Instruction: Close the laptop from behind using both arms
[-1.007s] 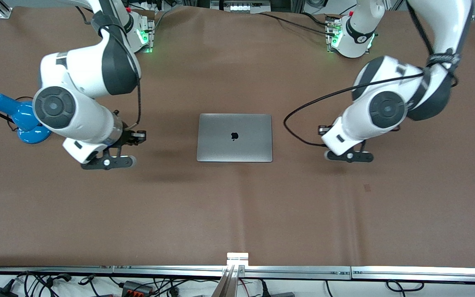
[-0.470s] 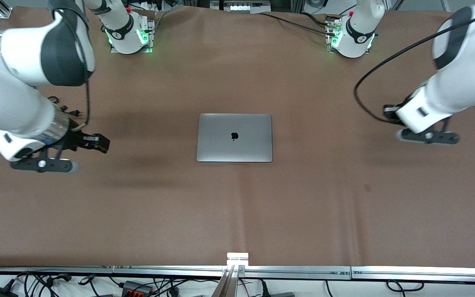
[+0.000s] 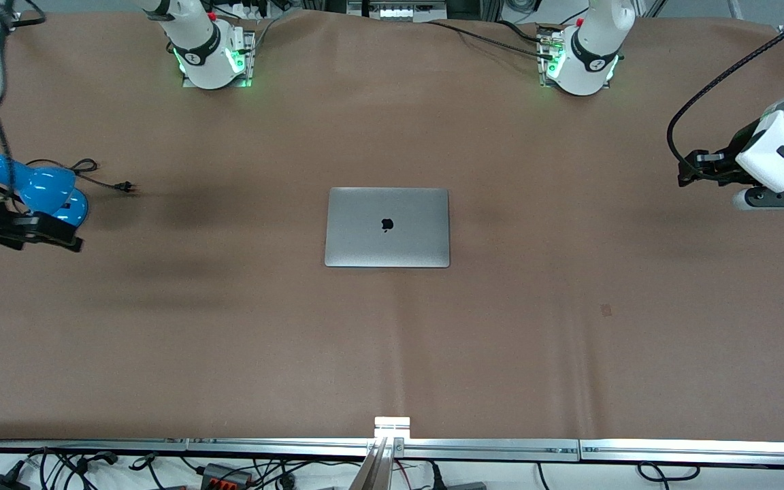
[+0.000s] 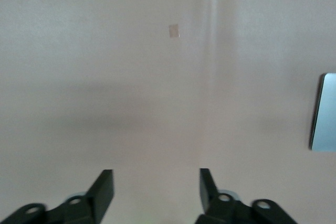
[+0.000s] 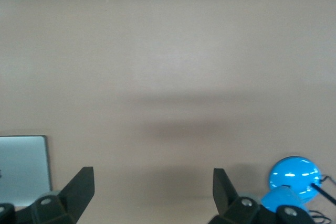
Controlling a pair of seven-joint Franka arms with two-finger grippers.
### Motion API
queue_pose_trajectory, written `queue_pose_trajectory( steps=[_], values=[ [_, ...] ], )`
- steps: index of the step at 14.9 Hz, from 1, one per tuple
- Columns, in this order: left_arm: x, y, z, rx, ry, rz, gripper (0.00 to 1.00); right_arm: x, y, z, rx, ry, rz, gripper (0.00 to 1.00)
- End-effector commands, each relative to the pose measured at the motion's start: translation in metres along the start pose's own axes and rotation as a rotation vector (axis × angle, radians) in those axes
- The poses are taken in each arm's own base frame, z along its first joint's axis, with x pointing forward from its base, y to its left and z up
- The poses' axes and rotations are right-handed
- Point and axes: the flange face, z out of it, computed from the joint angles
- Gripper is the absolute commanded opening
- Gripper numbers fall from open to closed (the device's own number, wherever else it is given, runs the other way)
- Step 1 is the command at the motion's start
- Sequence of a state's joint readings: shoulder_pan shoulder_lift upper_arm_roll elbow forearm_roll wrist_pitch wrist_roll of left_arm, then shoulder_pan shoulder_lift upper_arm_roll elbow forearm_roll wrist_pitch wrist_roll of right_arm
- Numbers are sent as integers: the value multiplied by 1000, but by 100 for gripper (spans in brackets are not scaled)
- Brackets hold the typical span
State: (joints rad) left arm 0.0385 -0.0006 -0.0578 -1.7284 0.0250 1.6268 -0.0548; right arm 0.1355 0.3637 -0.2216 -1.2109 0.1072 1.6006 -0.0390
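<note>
We find the slim space-grey metal laptop (image 3: 387, 227) lying flat at the middle of the brown-covered table (image 3: 392, 354), its lid down with the dark apple logo facing up. From how it lies, we judge the closing already done; no gap between lid and base is visible from the front view.

The left gripper (image 4: 156, 187) hangs over the left arm's end of the table, well apart from the laptop, its two black fingers (image 4: 103, 188) spread with nothing between them. The right gripper (image 5: 152, 188) is over the right arm's end of the table, above the blue rounded desk lamp (image 3: 38, 194), its fingers likewise spread wide and empty. A black cord with a plug (image 3: 123, 185) trails from the lamp across the table toward the laptop.

Handling assessment: we judge the laptop to be a rigid, moderately heavy slab with a smooth metal skin that would slip under hard fingertips. The lid is thin and backs a glass screen, so point loads near its centre are a risk. Should any further contact be needed, we recommend flat, gentle pressure near the two lid corners farthest from the hinge, shared evenly between both arms, rather than a pinch on an edge.
</note>
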Motion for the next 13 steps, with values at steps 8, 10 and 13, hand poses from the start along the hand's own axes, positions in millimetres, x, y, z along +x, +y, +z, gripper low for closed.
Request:
queue_pose_trajectory(
  steps=[8,10,13],
  values=[
    [-26,12,-3,-11,41,1,100,-30,0,-8,-32,1,-53,100],
    [-26,12,-2,-11,39,3,100,-43,1,-7,-31,-11,-53,100],
    [-26,12,-2,-11,38,3,100,-73,4,2,-30,-24,-50,100]
  ],
)
